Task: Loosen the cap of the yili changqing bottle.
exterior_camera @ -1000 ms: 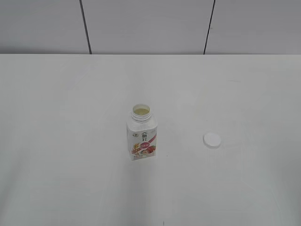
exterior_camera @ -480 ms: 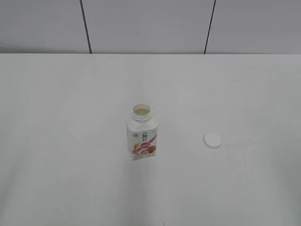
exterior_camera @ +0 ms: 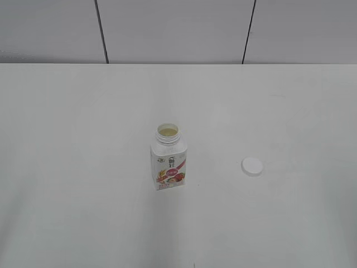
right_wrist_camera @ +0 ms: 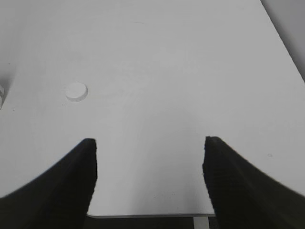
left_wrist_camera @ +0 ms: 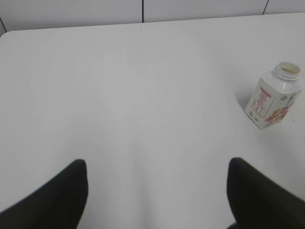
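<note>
The yili changqing bottle [exterior_camera: 168, 161] stands upright at the table's middle, its threaded neck open and uncapped. It also shows in the left wrist view [left_wrist_camera: 273, 102] at the right. The white cap [exterior_camera: 252, 166] lies flat on the table to the bottle's right, apart from it, and shows in the right wrist view [right_wrist_camera: 76, 92]. My left gripper [left_wrist_camera: 157, 164] is open and empty over bare table, well to the left of the bottle. My right gripper [right_wrist_camera: 150, 143] is open and empty near the table's front edge, back from the cap. Neither gripper shows in the exterior view.
The white table [exterior_camera: 83, 111] runs back to a grey panelled wall [exterior_camera: 178, 30]. The table's front edge [right_wrist_camera: 152, 214] and right edge show in the right wrist view.
</note>
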`<control>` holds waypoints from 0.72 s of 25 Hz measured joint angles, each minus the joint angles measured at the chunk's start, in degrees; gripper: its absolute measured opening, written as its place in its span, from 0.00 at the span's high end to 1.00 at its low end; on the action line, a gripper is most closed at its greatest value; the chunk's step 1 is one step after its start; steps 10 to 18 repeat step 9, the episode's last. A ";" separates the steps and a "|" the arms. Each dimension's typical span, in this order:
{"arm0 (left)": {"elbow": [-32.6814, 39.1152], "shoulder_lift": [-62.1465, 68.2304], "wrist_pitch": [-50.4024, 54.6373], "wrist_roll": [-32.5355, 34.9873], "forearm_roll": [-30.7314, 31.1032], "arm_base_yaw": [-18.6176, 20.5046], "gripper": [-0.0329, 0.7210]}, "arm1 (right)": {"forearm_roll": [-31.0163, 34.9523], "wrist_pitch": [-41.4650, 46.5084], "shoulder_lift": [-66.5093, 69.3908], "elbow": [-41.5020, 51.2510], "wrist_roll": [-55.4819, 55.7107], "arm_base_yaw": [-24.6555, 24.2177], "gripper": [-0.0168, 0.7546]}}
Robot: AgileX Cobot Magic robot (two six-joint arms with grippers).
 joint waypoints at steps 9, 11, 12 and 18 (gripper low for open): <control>0.00 0.00 0.00 -0.01 0.00 0.00 0.23 | 0.00 0.00 0.00 0.00 0.06 0.00 0.27; 0.00 0.00 0.00 -0.01 0.00 0.00 0.23 | 0.00 0.00 0.00 0.00 0.06 0.00 0.27; 0.00 0.00 0.00 -0.01 0.00 0.00 0.23 | 0.00 0.00 0.00 0.00 0.06 0.00 0.27; 0.00 0.00 0.00 -0.01 0.00 0.00 0.23 | 0.00 0.00 0.00 0.00 0.06 0.00 0.27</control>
